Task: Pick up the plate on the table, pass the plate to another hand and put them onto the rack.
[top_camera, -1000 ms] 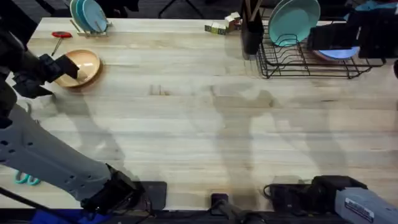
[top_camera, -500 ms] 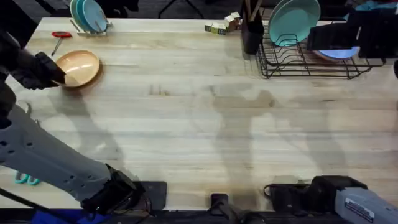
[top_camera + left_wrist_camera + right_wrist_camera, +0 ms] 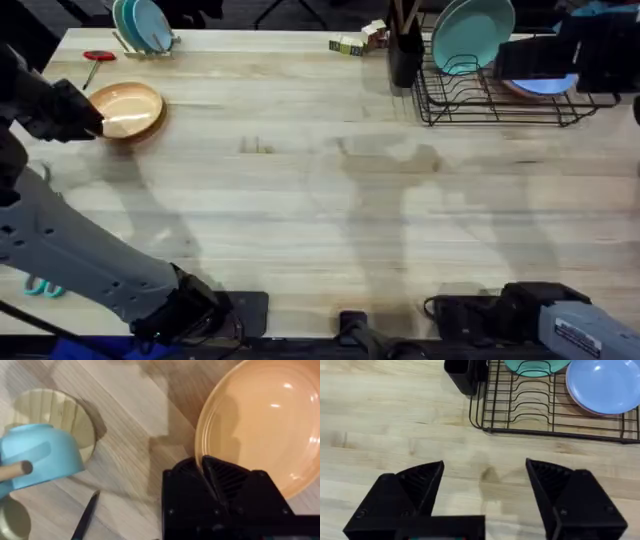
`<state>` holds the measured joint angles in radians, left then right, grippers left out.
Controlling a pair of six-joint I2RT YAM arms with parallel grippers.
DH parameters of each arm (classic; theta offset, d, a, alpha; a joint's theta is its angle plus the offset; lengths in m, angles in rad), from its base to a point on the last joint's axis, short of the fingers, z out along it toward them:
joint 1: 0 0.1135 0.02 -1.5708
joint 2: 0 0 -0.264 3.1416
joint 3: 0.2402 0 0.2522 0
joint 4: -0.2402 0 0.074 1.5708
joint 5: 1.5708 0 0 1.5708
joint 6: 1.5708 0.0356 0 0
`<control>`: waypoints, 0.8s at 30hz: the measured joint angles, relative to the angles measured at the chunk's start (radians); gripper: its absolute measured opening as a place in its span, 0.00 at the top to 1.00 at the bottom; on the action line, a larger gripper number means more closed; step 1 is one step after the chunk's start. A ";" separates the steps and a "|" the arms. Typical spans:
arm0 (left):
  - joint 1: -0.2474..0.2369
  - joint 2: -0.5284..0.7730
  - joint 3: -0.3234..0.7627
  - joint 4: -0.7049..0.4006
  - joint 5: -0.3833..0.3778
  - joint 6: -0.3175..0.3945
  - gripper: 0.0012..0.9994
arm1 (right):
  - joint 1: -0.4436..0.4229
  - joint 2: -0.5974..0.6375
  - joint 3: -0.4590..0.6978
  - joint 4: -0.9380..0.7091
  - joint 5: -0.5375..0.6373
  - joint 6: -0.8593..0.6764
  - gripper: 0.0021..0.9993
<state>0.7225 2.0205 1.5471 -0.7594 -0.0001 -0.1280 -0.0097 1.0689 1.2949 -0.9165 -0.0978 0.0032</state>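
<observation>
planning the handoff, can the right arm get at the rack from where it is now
Probably yes: the right claw hangs open over bare table, facing the rack with nothing between them.

A robot lab's kitchen mock-up: wooden table (image 3: 330, 190), wire dish rack (image 3: 500, 95), tripod legs behind.

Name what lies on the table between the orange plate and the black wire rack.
Overhead, bare tabletop between the plate and the rack; nothing sits there.
</observation>
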 joint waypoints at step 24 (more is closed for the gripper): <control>-0.104 -0.264 0.038 -0.147 -0.012 0.023 0.96 | 0.000 0.000 0.000 0.022 0.016 0.000 0.01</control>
<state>0.6186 1.7565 1.5848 -0.9062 -0.0118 -0.1047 -0.0097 1.0687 1.2949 -0.8948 -0.0818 0.0032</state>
